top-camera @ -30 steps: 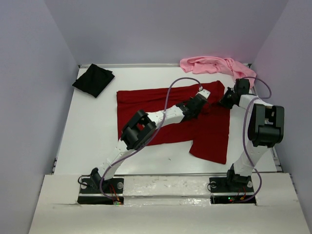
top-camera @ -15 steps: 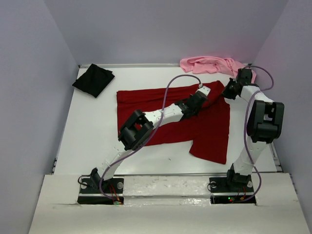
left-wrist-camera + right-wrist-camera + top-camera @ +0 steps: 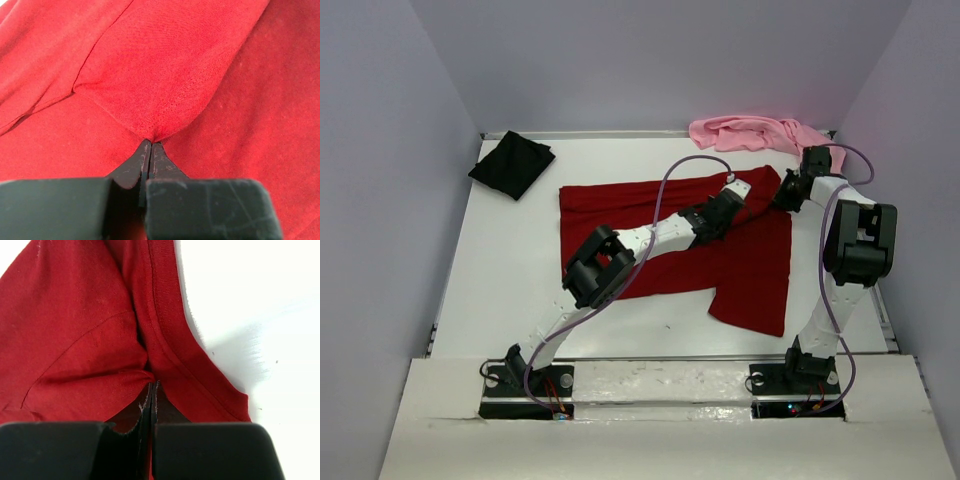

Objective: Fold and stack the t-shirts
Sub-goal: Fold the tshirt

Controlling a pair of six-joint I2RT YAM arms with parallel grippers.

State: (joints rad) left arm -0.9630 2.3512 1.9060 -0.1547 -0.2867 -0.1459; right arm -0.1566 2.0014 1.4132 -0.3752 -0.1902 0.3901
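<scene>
The dark red t-shirt (image 3: 610,205) lies spread across the middle of the white table, one part hanging toward the front at the right. My left gripper (image 3: 742,190) is over its far right part, shut on a pinched fold of the red cloth (image 3: 165,90); its tips (image 3: 150,144) meet at that fold. Just to the right, my right gripper (image 3: 783,194) is shut on the red cloth beside a stitched hem (image 3: 170,340), tips (image 3: 152,385) together. The black t-shirt (image 3: 512,164) lies folded at the far left. The light pink t-shirt (image 3: 750,132) is crumpled at the far right.
Grey walls close in the table (image 3: 500,280) on the left, back and right. The left arm stretches diagonally over the red shirt, its purple cable looping above. The right arm stands close to the right wall.
My right gripper has moved toward the far edge of the table, while the red shirt's corner has stayed in place. The left arm barely moved. Both stayed shut.
</scene>
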